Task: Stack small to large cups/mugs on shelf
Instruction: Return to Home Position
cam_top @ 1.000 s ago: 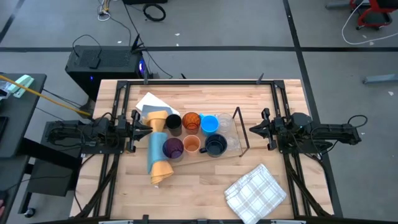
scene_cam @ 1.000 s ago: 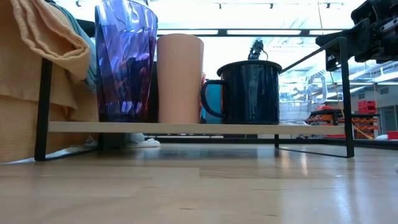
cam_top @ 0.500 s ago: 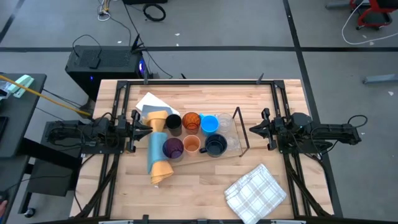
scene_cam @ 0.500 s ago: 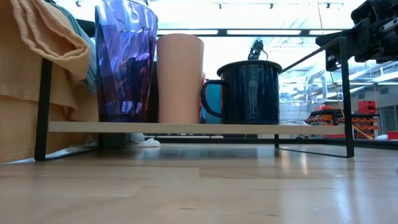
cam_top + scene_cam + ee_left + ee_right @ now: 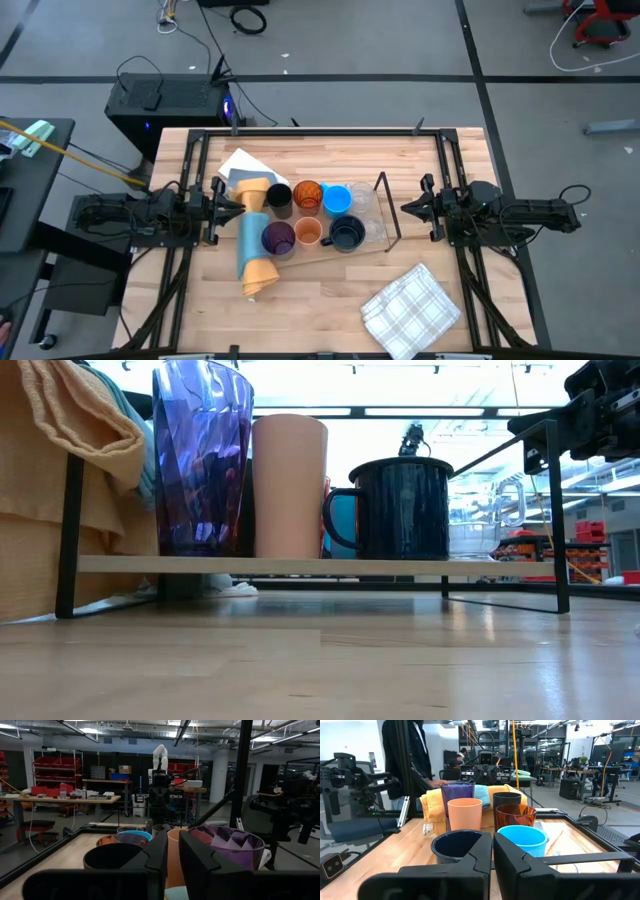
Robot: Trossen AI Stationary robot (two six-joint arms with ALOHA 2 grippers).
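High view: my grippers closed or nearly closed at the worktop's sides, cups in two rows on the shelf

My left gripper (image 5: pixel 226 206) sits at the left side of the worktop (image 5: pixel 320 300), fingers slightly apart and holding nothing, its tip close to the rolled yellow-and-blue cloth (image 5: pixel 252 240). My right gripper (image 5: pixel 408 208) sits at the right side, closed and also empty, a little apart from the right end of the shelf (image 5: pixel 385 212). The wrist views show this: the right fingers meet, the left ones stand slightly apart.

The shelf lies between my two arms, with the cups on it in two rows. In the far row, from my left, are the black cup (image 5: pixel 279 198), the amber cup (image 5: pixel 307 196) and the blue cup (image 5: pixel 337 199), then the clear glasses (image 5: pixel 366 200), which are hard to make out. In the near row are the purple tumbler (image 5: pixel 278 238), the peach cup (image 5: pixel 309 233) and the dark mug (image 5: pixel 346 234). From the low view these three stand upright on the shelf board, tumbler and peach cup touching or nearly so, and the mug's handle turned towards the peach cup.

The rolled cloth lies against the shelf's left end. A checked cloth (image 5: pixel 411 308) lies on the worktop nearer the front right, well apart from the shelf
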